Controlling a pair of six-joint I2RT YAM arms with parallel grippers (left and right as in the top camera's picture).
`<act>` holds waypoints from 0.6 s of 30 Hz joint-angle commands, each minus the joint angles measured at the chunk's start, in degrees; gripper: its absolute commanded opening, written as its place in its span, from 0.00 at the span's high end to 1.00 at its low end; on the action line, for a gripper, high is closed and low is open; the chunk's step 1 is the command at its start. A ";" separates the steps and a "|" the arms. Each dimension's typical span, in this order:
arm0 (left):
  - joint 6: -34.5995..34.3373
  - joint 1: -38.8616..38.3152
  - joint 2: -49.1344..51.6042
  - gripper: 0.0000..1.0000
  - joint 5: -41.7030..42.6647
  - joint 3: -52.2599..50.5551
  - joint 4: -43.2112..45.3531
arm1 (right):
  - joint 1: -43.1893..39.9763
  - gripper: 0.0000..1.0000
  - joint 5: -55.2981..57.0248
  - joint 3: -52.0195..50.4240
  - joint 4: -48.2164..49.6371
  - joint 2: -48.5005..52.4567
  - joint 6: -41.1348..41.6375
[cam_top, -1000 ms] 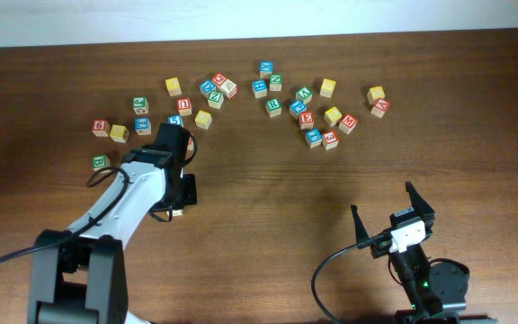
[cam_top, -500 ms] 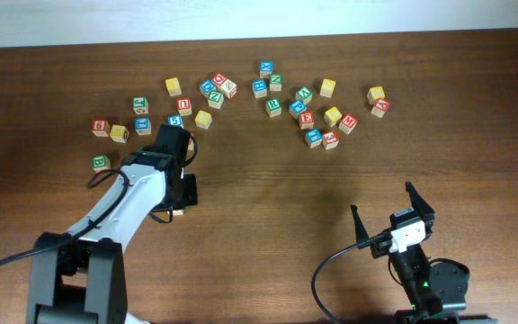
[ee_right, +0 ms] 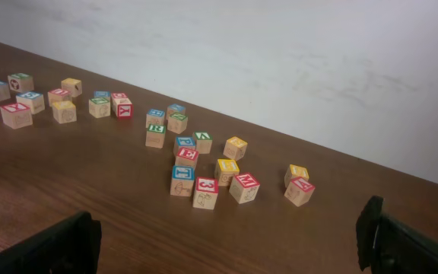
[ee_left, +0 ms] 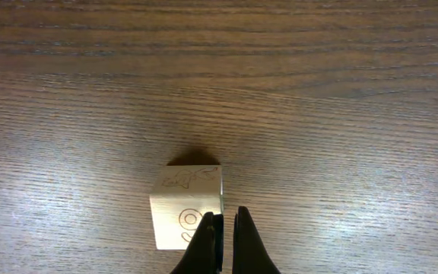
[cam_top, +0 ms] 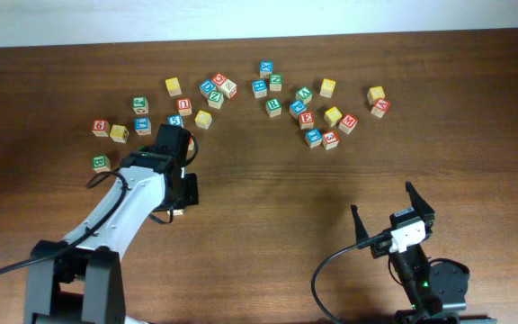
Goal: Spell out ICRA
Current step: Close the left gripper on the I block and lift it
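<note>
Wooden cube (ee_left: 186, 207) is seen on the table (cam_top: 268, 189) just beside the left gripper (ee_left: 223, 222). The gripper's fingers are pressed together with nothing between them. One finger overlaps the cube's lower right corner in the wrist view, and contact cannot be confirmed. Being a cube, it has no long axis. It sits flat, with its edges turned slightly off the wood grain. Two faces are shown, one marked with a ring and one with a line drawing, and no letter can be read on it. From overhead the cube is mostly hidden under the left arm, in the near-left part of the table. The right gripper (cam_top: 382, 200) is held with its jaws wide and empty at the near right, well apart from everything. The other alphabet cubes (cam_top: 306, 117) are scattered in two loose groups along the far side, their letters too small to be read reliably. The surface is dark brown wood grain, bounded at the far edge by a plain white wall (ee_right: 280, 61).
</note>
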 commanded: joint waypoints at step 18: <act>-0.81 -0.24 -0.63 1.00 3.65 -3.06 0.46 | 0.33 0.02 -0.72 -0.31 -0.26 -0.37 0.20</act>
